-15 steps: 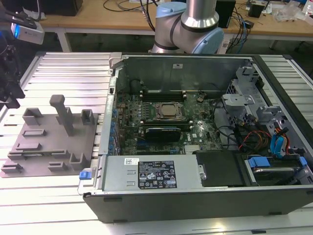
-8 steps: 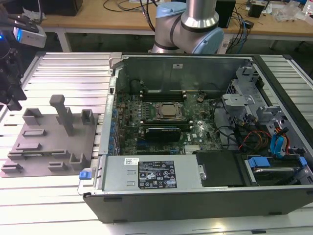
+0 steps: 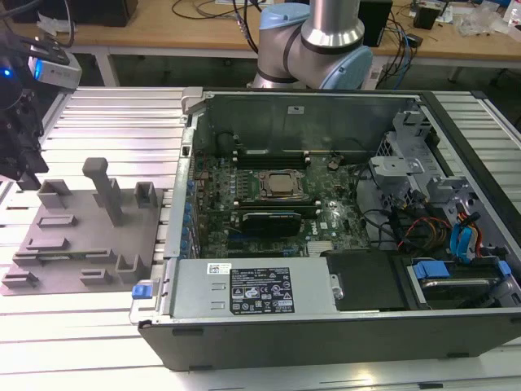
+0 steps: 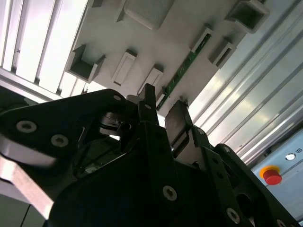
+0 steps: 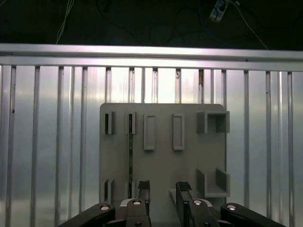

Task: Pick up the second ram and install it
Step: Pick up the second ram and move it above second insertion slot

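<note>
The second ram [image 5: 130, 161] is a thin green stick standing on edge in a slot of the grey fixture plate [image 5: 163, 123]; in the second wrist view the ram [image 4: 185, 70] lies just beyond the fingertips. My gripper [image 5: 163, 191] hovers above the plate's edge, open with nothing between its black fingers [image 4: 178, 118], and the stick sits slightly to one side of them. In the exterior view the gripper [image 3: 24, 167] hangs at the far left, over the left end of the fixture plate [image 3: 81, 236]. The open computer case [image 3: 326, 220] shows the processor socket [image 3: 281, 184] with memory slots on either side.
Upright grey holders [image 3: 104, 189] rise from the fixture plate. The case holds a power supply [image 3: 256, 289], a drive cage [image 3: 411, 155] and loose cables [image 3: 423, 228]. The ribbed aluminium table [image 3: 114, 122] runs under everything. A red stop button [image 4: 271, 176] sits beyond the table.
</note>
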You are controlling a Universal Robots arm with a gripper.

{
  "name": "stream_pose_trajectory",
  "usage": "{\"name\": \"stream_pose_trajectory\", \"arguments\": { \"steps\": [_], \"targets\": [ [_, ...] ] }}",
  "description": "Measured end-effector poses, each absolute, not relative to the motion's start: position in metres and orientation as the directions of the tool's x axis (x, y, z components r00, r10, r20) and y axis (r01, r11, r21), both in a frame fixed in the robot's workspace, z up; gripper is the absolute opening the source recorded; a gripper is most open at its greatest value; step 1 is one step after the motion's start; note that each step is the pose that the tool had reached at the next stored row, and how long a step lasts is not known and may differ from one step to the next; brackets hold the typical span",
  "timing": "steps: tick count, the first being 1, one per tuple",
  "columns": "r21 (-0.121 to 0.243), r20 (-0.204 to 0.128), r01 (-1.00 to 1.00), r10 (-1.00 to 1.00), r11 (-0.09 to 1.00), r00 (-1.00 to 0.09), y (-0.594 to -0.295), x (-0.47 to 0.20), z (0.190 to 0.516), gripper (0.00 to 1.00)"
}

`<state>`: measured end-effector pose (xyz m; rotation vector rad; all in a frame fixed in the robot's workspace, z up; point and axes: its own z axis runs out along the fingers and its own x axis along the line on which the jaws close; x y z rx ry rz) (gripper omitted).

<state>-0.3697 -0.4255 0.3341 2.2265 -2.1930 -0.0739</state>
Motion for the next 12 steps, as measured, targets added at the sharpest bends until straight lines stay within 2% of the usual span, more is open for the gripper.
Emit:
{"name": "stream_pose_trajectory", "arguments": {
  "steps": [12],
  "targets": [
    [0.044, -0.023, -0.999, -1.000, -0.018, 0.017, -0.425, -0.369, 0.322, 0.34]
  ]
}}
